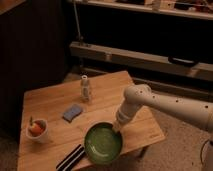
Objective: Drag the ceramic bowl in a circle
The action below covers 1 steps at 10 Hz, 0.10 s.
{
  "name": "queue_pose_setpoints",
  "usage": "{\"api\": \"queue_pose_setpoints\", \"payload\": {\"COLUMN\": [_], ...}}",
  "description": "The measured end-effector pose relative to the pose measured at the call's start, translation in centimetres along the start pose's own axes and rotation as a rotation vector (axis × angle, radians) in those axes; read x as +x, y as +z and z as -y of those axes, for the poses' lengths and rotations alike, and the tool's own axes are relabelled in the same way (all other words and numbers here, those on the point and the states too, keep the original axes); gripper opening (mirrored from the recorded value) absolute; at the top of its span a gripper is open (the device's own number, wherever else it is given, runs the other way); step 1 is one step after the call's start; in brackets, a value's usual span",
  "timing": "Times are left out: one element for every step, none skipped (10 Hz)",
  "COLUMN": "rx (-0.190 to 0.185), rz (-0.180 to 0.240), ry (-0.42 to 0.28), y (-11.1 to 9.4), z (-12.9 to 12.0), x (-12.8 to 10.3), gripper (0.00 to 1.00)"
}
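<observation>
A green ceramic bowl [103, 143] sits near the front edge of the wooden table [55, 102], part of it overhanging the edge. My white arm comes in from the right and bends down to the bowl. My gripper [117, 126] is at the bowl's far right rim, touching it.
A small white cup with an orange thing in it [37, 130] stands at the front left. A blue sponge [73, 112] lies mid-table. A small pale bottle [86, 88] stands behind it. A black striped object [71, 157] lies at the front edge, left of the bowl.
</observation>
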<state>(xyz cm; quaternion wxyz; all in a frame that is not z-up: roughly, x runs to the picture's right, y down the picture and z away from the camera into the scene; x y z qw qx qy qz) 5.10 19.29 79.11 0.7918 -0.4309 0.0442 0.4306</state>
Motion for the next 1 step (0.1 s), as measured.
{"api": "queue_pose_setpoints", "payload": {"rx": [0.019], "rz": [-0.001], "ry": [0.014], "y": [0.12], "z": [0.45], "x": [-1.44], "gripper": [0.00]}}
